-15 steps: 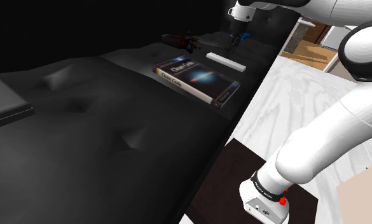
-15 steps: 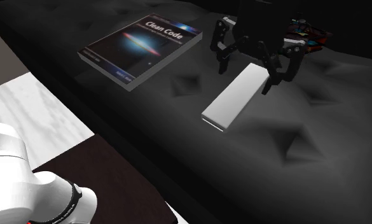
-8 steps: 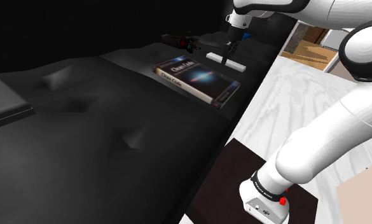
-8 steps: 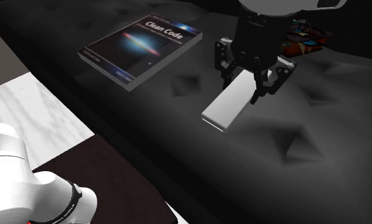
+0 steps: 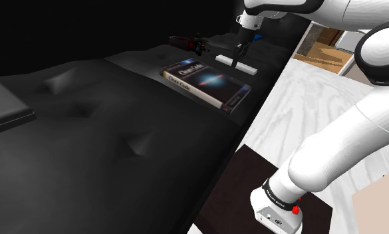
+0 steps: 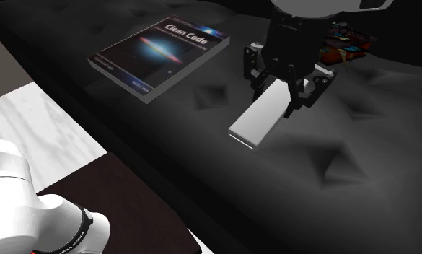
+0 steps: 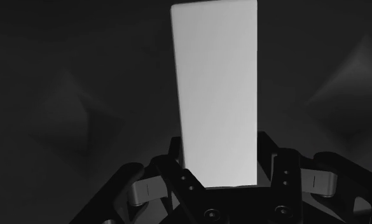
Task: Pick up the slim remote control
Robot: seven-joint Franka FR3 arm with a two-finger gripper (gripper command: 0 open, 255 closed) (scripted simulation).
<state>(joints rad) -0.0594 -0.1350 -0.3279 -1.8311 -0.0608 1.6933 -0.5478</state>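
Observation:
The slim remote control (image 6: 255, 124) is a plain white flat bar lying on a dark tufted cushion (image 6: 332, 166). My black gripper (image 6: 275, 101) reaches down over its far half, with one finger pressed against each long side. In the wrist view the remote (image 7: 216, 83) runs out from between the two fingers, and the gripper (image 7: 221, 153) is shut on it. In the shoulder view the gripper (image 5: 235, 63) stands across the middle of the remote (image 5: 248, 67), which still rests flat on the cushion.
A dark "Clean Code" book (image 6: 162, 50) lies on the cushion, on the second exterior view's left of the remote. A small multicoloured object (image 6: 346, 40) sits just behind the gripper. The cushion's front edge drops to a white marbled floor (image 5: 306, 100).
One second ago the gripper hung open above the remote; it then came down and shut on it. Over the last half second nothing has moved.

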